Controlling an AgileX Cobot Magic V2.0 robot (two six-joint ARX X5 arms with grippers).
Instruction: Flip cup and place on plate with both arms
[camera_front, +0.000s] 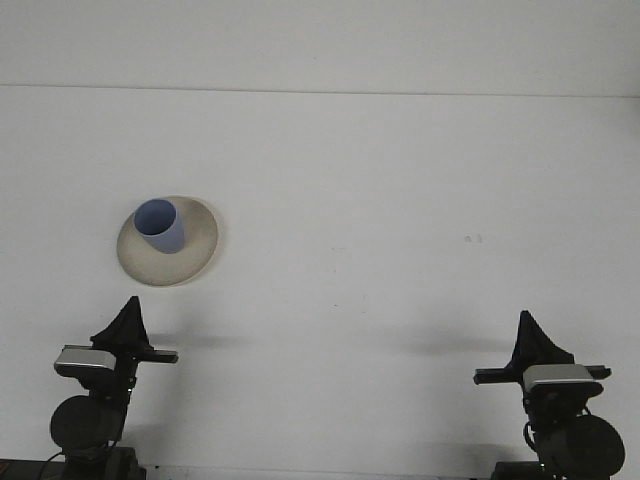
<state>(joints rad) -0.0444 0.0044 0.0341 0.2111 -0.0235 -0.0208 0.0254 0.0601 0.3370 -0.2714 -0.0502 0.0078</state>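
The blue cup (160, 225) stood mouth-up on the cream plate (168, 241), set toward the plate's far left part, its open rim facing the camera. The plate rested flat on the white table (380, 220), left of the middle and about halfway up the surface.

Around the plate the table was bare white on every side I could see. A couple of tiny dark specks (473, 238) marked it well off to the right, and a thin line ran straight across near the top where the tabletop met the pale wall (320, 40) behind. Soft shadows lay on the surface just beyond each of my arms.

My left gripper (126, 322) sat low at the near left edge, pointing away from me, its tip short of the plate's near rim and only a small gap from it. My right gripper (530, 337) sat low at the near right edge, far from both plate and cup, with a broad stretch of open table between. Each showed only as a dark pointed shape above its wrist camera housing, and I could not tell whether either one was released or clenched. Neither held anything that I could see.
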